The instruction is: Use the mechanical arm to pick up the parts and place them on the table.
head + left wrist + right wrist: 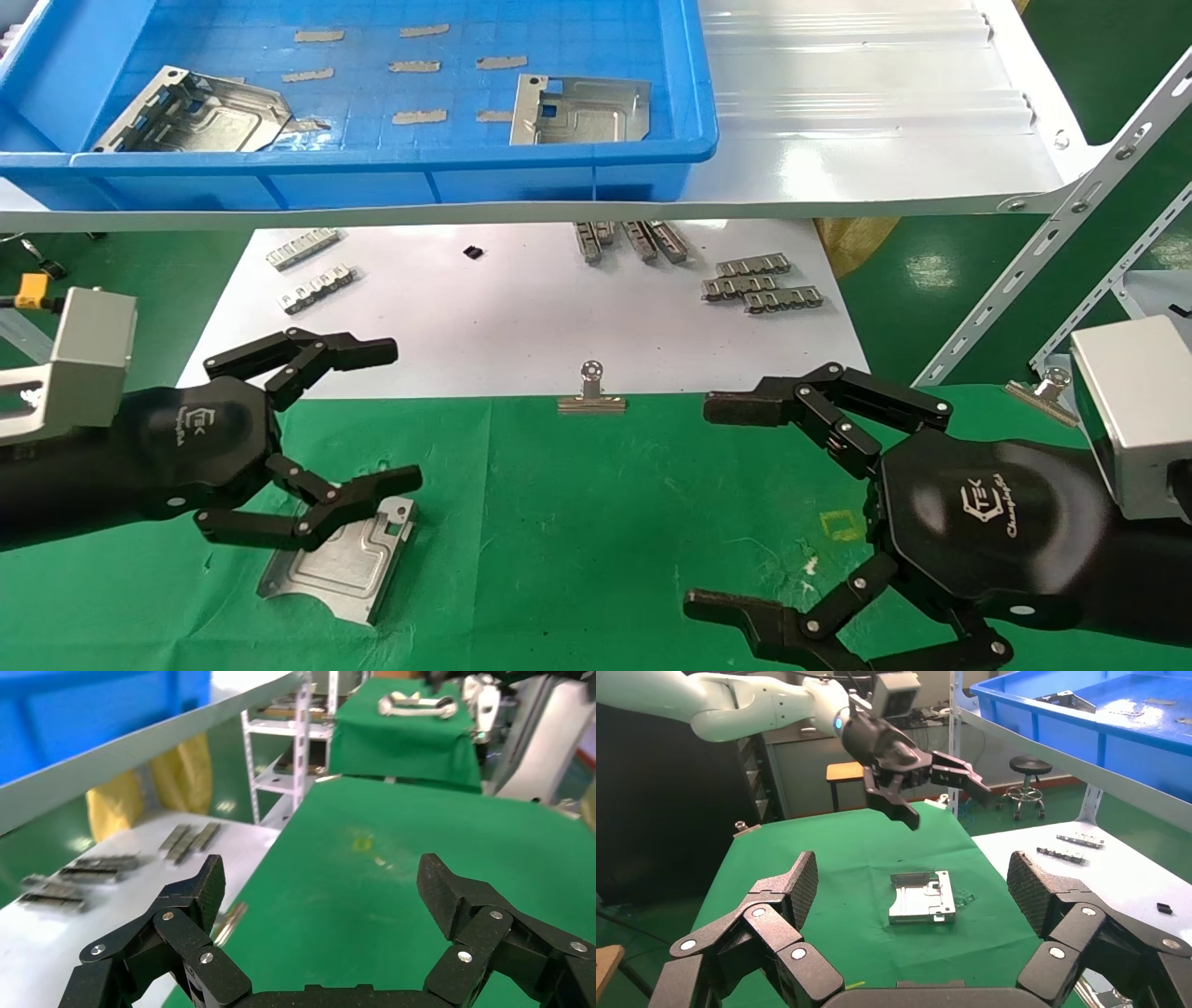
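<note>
One silvery part (340,559) lies flat on the green table (577,522) at the front left; it also shows in the right wrist view (923,897). My left gripper (396,415) is open and empty, held above the table beside that part, apart from it. Its fingers (204,885) spread wide. My right gripper (717,508) is open and empty at the front right. Two more parts (200,114) (579,110) lie in the blue bin (391,172) on the white shelf behind.
A white board (521,308) behind the cloth carries several small toothed metal strips (759,284). A silver binder clip (591,391) sits at its front edge and another (1043,387) at the right. A slotted shelf brace (1052,233) slants down on the right.
</note>
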Tool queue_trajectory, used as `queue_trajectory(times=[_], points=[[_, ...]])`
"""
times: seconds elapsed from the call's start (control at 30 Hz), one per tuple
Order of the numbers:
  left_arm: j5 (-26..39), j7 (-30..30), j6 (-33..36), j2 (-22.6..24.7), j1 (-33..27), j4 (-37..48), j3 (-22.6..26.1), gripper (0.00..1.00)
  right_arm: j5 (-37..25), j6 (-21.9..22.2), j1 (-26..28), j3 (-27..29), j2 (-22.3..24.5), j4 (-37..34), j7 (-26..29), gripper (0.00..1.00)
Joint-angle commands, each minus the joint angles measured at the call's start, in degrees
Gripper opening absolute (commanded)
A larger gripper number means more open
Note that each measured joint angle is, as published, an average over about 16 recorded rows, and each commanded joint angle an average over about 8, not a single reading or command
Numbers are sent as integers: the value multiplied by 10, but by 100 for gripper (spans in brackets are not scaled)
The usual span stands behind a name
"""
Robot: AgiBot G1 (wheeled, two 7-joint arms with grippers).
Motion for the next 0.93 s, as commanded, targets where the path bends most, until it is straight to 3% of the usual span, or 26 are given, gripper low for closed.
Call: queue_trajectory(times=[0.03,0.6,0.93], points=[[-6,-14,-1,-5,10,-25,-8,100,0,0,0,0,0,0,0,100],[-52,-125,-12,-44,86,-223,-72,100,0,0,0,0,0,0,0,100],[-57,-131,-13,-48,93,-240,-78,100,0,0,0,0,0,0,0,100]])
